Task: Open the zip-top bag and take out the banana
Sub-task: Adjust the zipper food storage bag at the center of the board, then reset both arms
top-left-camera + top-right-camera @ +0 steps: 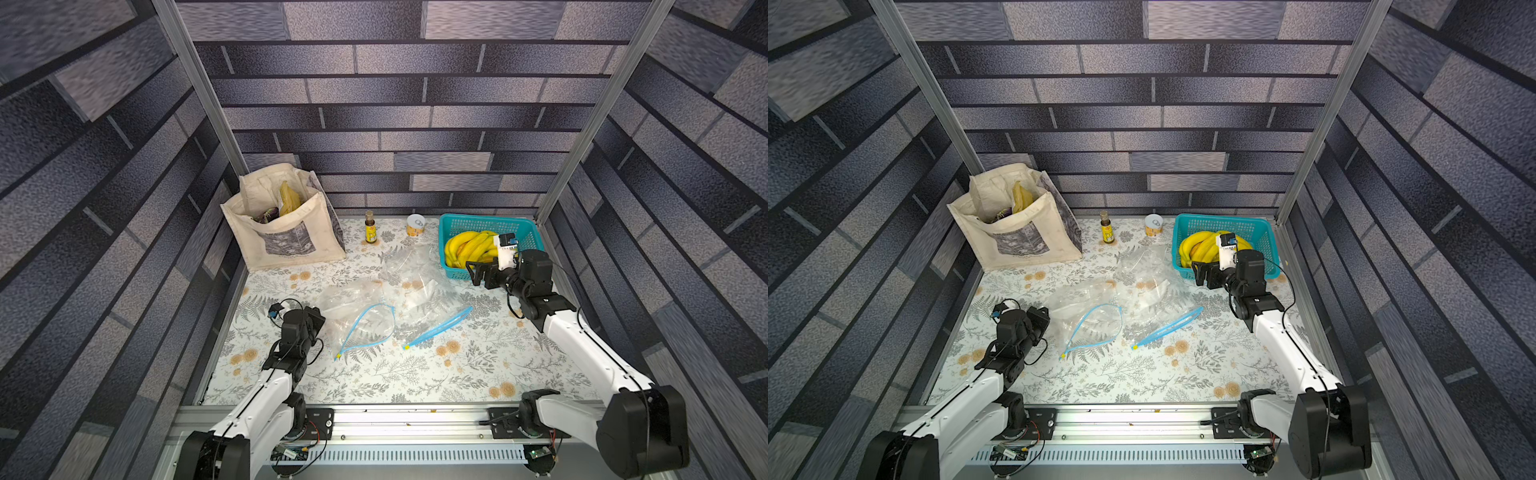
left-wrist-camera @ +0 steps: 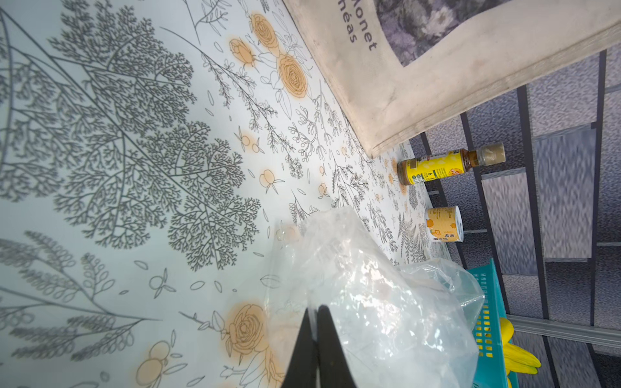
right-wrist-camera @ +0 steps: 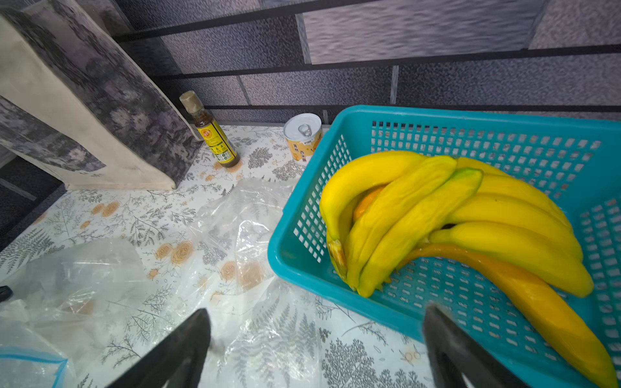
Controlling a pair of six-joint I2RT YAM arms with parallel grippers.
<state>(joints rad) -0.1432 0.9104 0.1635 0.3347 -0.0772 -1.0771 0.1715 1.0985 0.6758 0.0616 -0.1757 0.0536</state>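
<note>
— Grey brick-print walls (image 1: 395, 104) all round, and a bench (image 1: 374, 374) under a pale sheet printed with ferns and orange flowers. Where do your end effectors sit?

— I have my left end effector (image 2: 315, 312) low at the near left. Its black fingers (image 2: 299, 352) are pressed together, tips at the edge of the clear zip-top bag with the looped blue seal (image 1: 353, 299). Whether any film is caught between them I cannot tell. My right end effector (image 3: 318, 310) hangs over the near-left corner of the teal plastic lattice basket (image 3: 504, 134), fingers spread wide, holding nothing.

— And the banana?

— Out of the bags. The yellow bananas (image 3: 420, 208) lie in that basket at the far right of the bench, a bunch with one deeper orange banana (image 3: 544, 309) beside it. The looped-seal bag lies on the bench, mouth open toward me. The second clear zip-top bag (image 1: 415, 274) lies just right of it, up against the basket's left wall, its blue seal nearly flat.

— What else is back there?

— One cream canvas tote bag (image 1: 286, 232), upright in the far-left corner. Between it and the basket, along the back wall, stand a small brown bottle with a yellow label (image 1: 370, 228) and a short tin can with a pull-tab lid (image 1: 415, 225).
</note>
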